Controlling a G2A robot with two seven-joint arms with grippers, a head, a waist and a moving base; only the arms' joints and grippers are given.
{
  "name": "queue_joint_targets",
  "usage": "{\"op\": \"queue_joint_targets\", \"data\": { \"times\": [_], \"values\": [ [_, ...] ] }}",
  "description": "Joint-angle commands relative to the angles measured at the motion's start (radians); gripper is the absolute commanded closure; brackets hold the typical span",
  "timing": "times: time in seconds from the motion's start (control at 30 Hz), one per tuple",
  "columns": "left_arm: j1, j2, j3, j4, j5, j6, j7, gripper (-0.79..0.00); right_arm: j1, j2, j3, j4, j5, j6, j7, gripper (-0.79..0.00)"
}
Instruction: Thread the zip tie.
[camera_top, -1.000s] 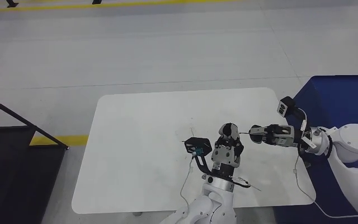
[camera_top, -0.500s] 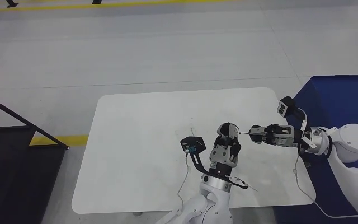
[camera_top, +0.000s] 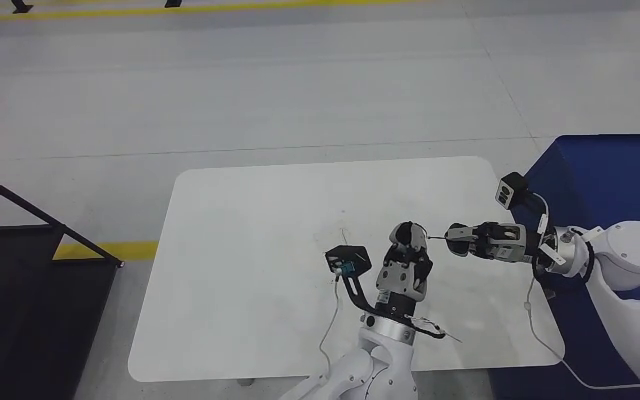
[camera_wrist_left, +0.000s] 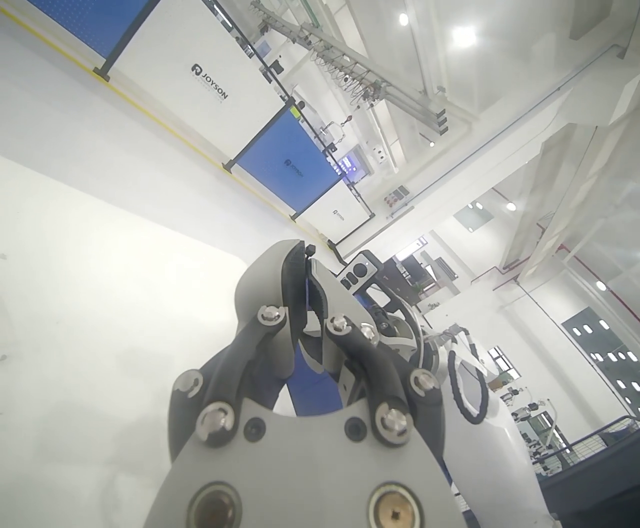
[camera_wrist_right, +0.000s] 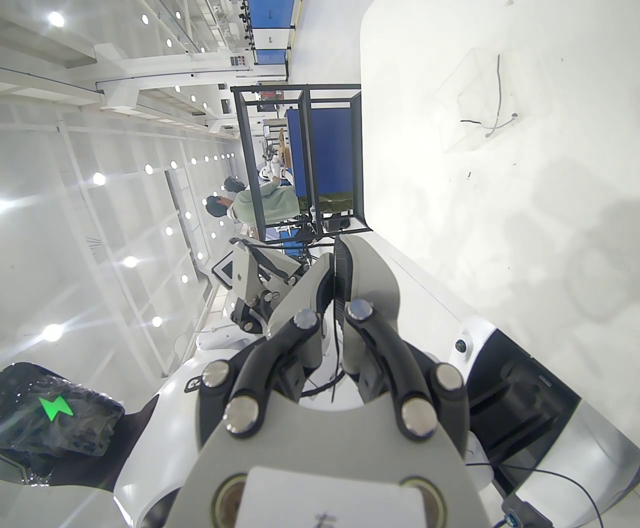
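Zip tie, we saw, stretched right of centre between left pincer and right pincer, both clamped onto it.

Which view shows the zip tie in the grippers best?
The right wrist view: the zip tie runs as a thin black strap pinched in the right gripper. The left wrist view catches its black end at the tip of the left gripper; the top view, a faint line.

Two hands, one table, one gripped zip tie.
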Motion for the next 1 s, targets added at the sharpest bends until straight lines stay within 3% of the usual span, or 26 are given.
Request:
{"op": "queue_joint_targets", "data": {
  "times": [0.0,0.97],
  "values": [
    [0.000,0.001,0.000,-0.002,-0.003,-0.004,0.009,0.000,0.000,0.000,0.000,0.000,0.000,0.000,0.000,0.000],
    [-0.017,-0.009,0.013,0.012,-0.023,-0.010,0.015,0.000,0.000,0.000,0.000,0.000,0.000,0.000,0.000,0.000]
  ]
}}
